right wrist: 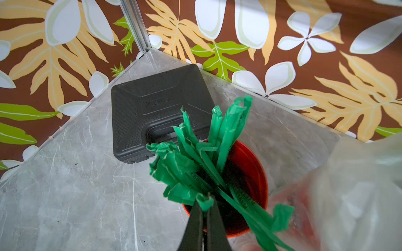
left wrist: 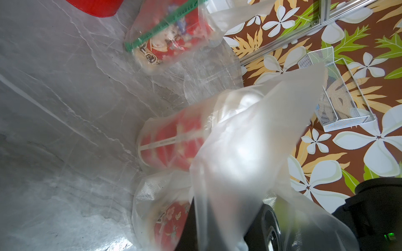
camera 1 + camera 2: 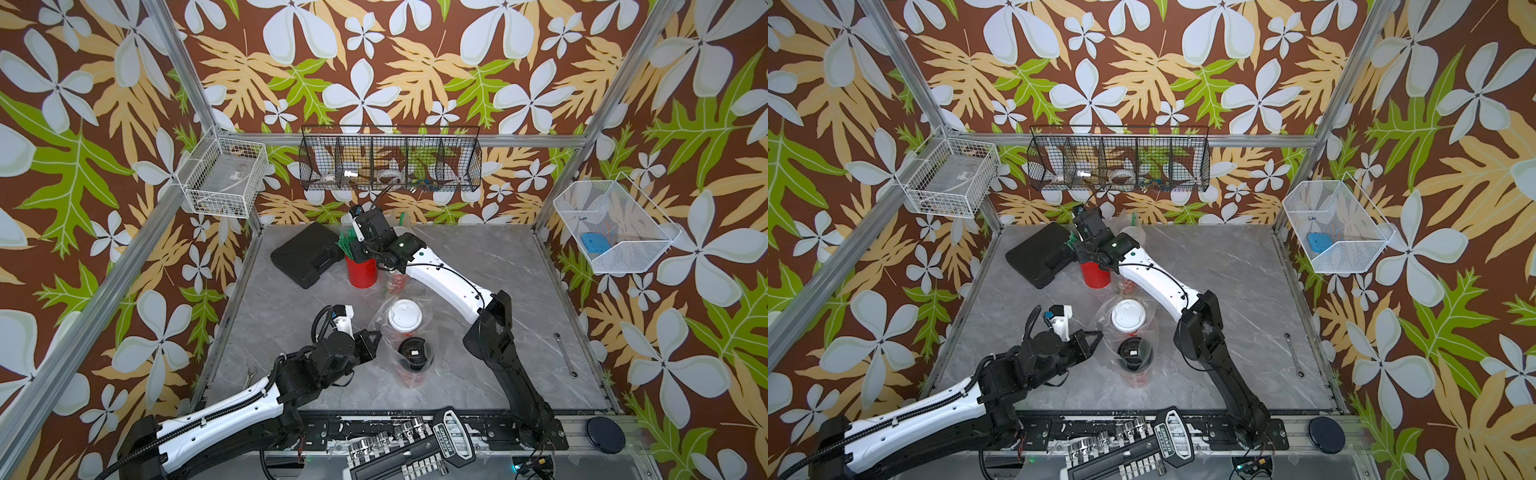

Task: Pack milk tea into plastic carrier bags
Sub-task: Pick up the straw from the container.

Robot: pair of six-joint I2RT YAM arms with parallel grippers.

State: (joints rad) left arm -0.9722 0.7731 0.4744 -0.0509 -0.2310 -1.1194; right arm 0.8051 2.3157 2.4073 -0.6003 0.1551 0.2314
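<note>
In both top views a clear plastic carrier bag (image 3: 380,318) stands mid-table with two milk tea cups in it, one with a white lid (image 3: 405,315) (image 3: 1128,316) and one with a black lid (image 3: 412,353) (image 3: 1133,353). My left gripper (image 3: 376,334) (image 3: 1100,333) is shut on that bag's left edge, and the plastic (image 2: 239,163) veils its jaws in the left wrist view. Behind it stands a second bag holding a cup (image 2: 171,41) and a green straw (image 2: 161,28). My right gripper (image 1: 205,206) is shut on a green straw (image 1: 204,200) over the red cup of straws (image 1: 256,169) (image 3: 361,270).
A black case (image 3: 307,253) lies at the back left beside the red cup. One wrench (image 3: 565,353) rests near the right edge, another (image 3: 251,374) by the left edge. A socket set (image 3: 407,449) sits at the front. Wire baskets (image 3: 390,160) hang on the walls.
</note>
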